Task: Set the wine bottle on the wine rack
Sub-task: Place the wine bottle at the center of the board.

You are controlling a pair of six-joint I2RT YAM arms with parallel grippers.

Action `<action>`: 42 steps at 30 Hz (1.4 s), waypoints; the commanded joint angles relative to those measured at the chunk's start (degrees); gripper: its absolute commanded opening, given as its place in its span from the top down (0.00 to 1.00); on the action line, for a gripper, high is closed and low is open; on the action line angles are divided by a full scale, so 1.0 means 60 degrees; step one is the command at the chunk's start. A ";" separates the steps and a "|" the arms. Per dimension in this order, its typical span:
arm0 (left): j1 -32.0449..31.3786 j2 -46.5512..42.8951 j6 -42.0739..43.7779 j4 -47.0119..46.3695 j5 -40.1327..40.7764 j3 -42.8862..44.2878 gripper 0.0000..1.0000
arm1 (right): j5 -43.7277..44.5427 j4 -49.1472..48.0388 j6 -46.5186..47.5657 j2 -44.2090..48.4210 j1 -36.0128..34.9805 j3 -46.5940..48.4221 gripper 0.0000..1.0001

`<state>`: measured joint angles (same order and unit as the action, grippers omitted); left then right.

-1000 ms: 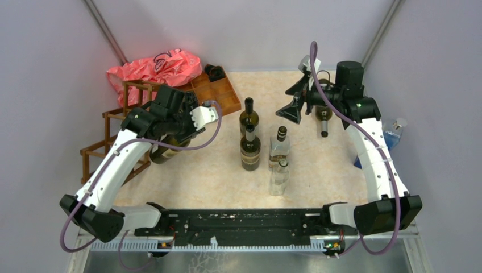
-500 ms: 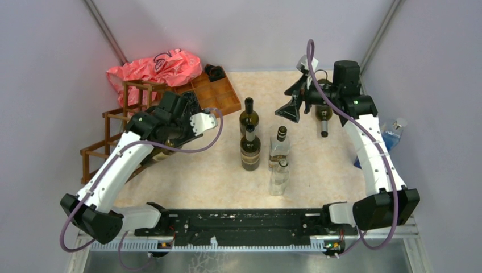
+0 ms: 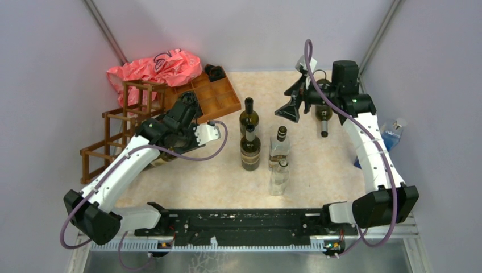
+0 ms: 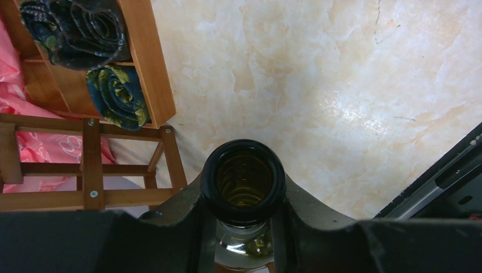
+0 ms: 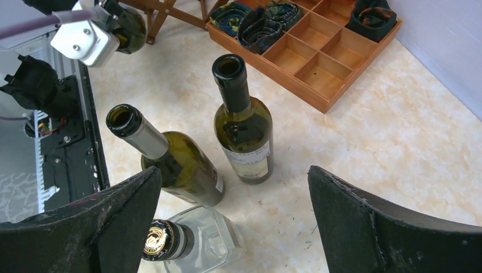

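Left wrist view, grip: the left end effector (image 4: 243, 206) is clamped on the neck of the wine bottle (image 4: 243, 181), just under the open mouth, a hold that probably lets the body swing freely.
Left wrist view, position: the bottle is just beside the wine rack (image 4: 91, 168), not touching its slats.
Top view, carry: the left arm holds the bottle tilted at the rack's open side, apparently to feed its base into a cell; it is not yet racked.
Top view, right end effector (image 3: 290, 108): jaws apart, empty, well apart from the rack, seemingly parked clear.
Right wrist view, spares: 2 green bottles (image 5: 243, 122) stand on the desk (image 5: 364, 131), well apart from the rack.
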<state>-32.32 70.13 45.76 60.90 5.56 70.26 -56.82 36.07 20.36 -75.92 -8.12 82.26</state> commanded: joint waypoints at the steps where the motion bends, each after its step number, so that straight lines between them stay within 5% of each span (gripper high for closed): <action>1: -0.0112 -0.0358 0.0573 -0.0501 0.0674 -0.0261 1.00 | -0.0052 0.0014 0.0400 -0.0001 -0.0032 0.0495 0.01; 42: -0.0750 -0.0682 0.1950 -0.1329 0.2506 -0.3059 1.00 | -0.1039 -0.1701 0.0445 0.0515 0.0676 0.0037 0.01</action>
<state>-36.34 68.38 55.42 53.32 16.32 52.86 -61.36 29.50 22.83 -75.46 -4.99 82.17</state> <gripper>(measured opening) 0.390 0.985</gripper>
